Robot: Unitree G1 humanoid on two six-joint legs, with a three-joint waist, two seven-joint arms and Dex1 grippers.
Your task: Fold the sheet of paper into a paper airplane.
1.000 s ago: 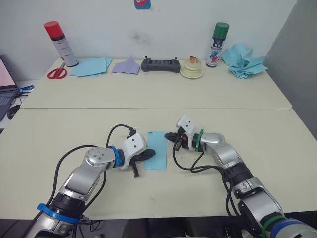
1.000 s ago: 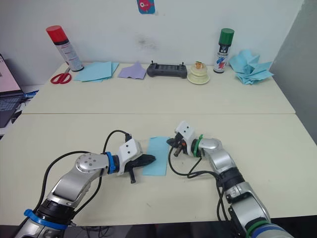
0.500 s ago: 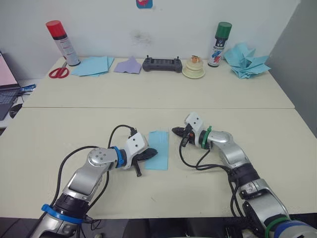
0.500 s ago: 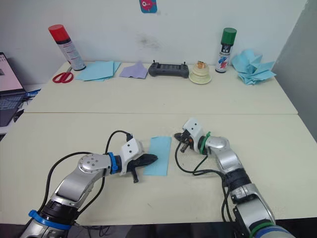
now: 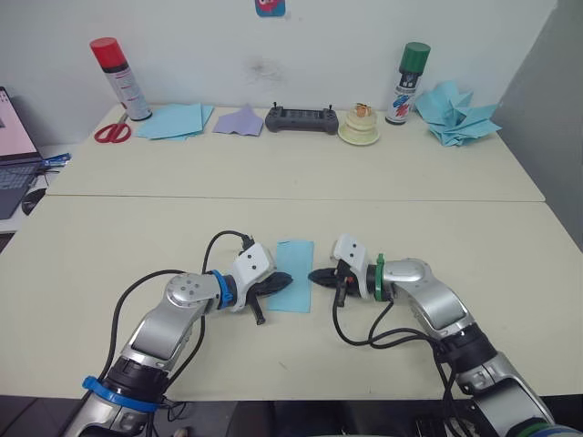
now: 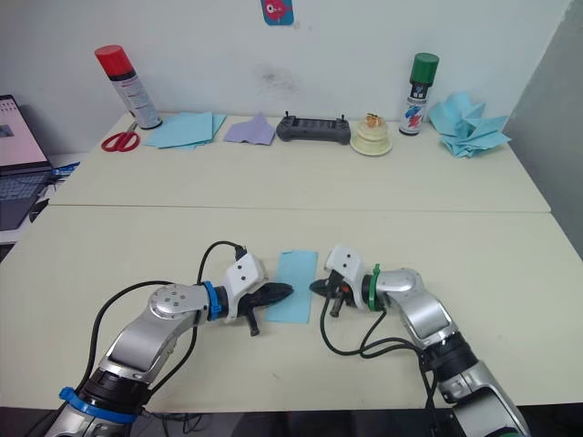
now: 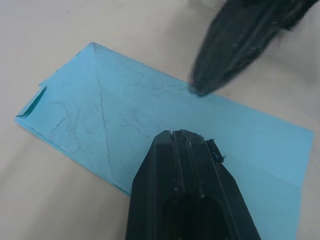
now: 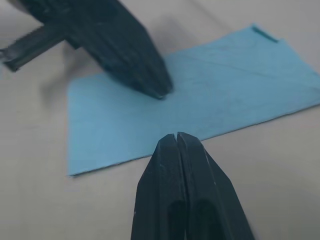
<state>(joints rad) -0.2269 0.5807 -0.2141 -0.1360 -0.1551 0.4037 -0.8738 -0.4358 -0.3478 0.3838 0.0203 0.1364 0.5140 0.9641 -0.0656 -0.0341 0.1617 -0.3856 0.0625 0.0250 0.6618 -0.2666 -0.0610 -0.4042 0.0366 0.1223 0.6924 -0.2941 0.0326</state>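
The sheet of paper lies flat near the table's front middle, folded into a narrow light blue rectangle with a diagonal crease. My left gripper is shut, and its tip presses down on the paper's left part. My right gripper is also shut, with its tip touching the table at the paper's right edge. The right wrist view has my right gripper just off the paper's edge and the left gripper resting on the paper. Nothing is held between either pair of fingers.
Along the back of the far table stand a red-capped spray can, scissors, a stack of blue sheets, a lilac paper piece, a black controller, a cream dish, a green-capped can and a heap of blue planes. A laptop sits far left.
The right gripper drew away from the paper to the right, then came back to its right edge. The left gripper stayed on the paper. The camera shifted slightly.
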